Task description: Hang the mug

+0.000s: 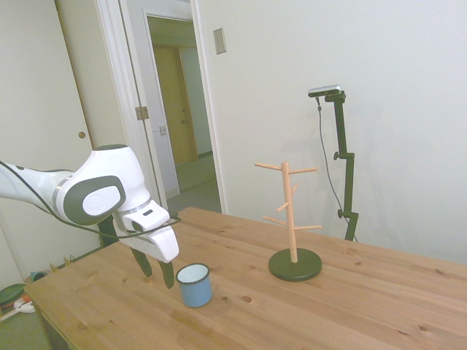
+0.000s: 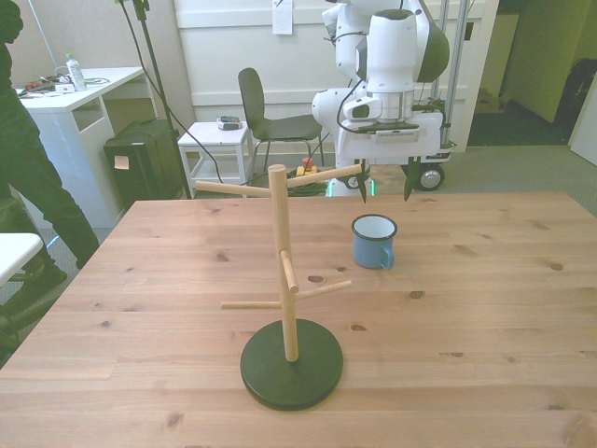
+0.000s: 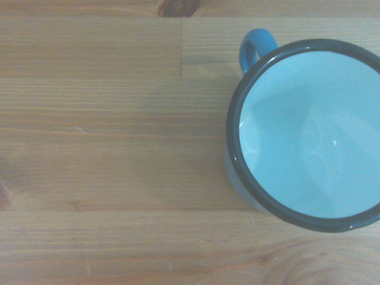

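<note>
The light-blue mug (image 1: 195, 284) (image 2: 374, 241) stands upright on the wooden table, white inside with a dark rim. From the wrist view the mug (image 3: 306, 133) is seen from above, its loop handle (image 3: 255, 47) sticking out sideways. My gripper (image 1: 155, 271) (image 2: 384, 188) hangs open just above the table, beside and behind the mug, apart from it, nothing between its fingers. The wooden mug tree (image 1: 292, 219) (image 2: 286, 280) with several pegs stands on a dark round base (image 2: 292, 363) farther along the table.
A person (image 2: 23, 159) stands at the front view's left edge, off the table. A chair (image 2: 270, 117), a white desk (image 2: 75, 103) and a black bin (image 2: 145, 163) sit behind the table. The table edge (image 1: 44, 306) runs close to the arm.
</note>
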